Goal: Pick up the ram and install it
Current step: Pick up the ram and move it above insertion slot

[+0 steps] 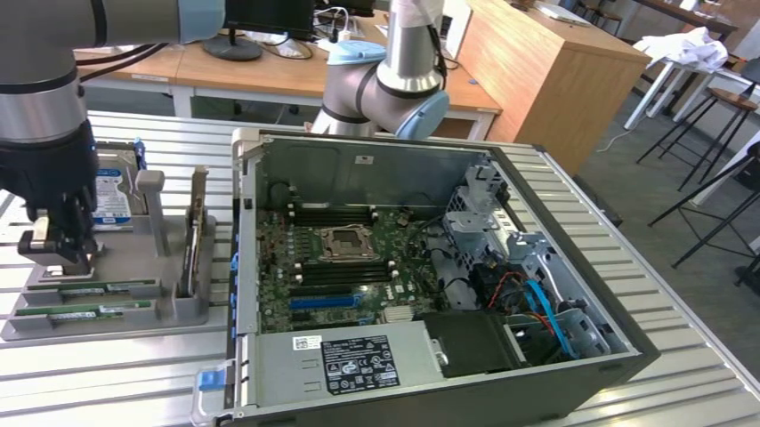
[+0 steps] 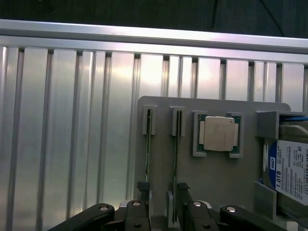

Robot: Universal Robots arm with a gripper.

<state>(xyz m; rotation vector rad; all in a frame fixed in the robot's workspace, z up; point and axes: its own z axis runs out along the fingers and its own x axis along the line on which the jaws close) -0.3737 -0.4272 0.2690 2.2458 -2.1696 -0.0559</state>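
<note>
Two ram sticks lie edge-up in the slots of a grey holder (image 1: 142,233) at the exterior view's left: one ram stick (image 1: 95,289) and a second ram stick (image 1: 85,310) beside it. My gripper (image 1: 57,249) hangs just above the holder near the sticks, touching neither. In the wrist view the same sticks show as thin green edges, the ram (image 2: 148,149) and its neighbour (image 2: 176,149). My gripper (image 2: 161,209) is open, its fingers (image 2: 142,199) apart with nothing between them.
A silver processor chip (image 2: 219,134) and a hard drive (image 2: 288,173) share the holder. The open computer case (image 1: 546,169) stands at the exterior view's middle, with motherboard (image 1: 279,285), black ram slots (image 1: 344,216), blue slot (image 1: 323,302) and power supply (image 1: 344,356). Ribbed metal table (image 1: 107,374).
</note>
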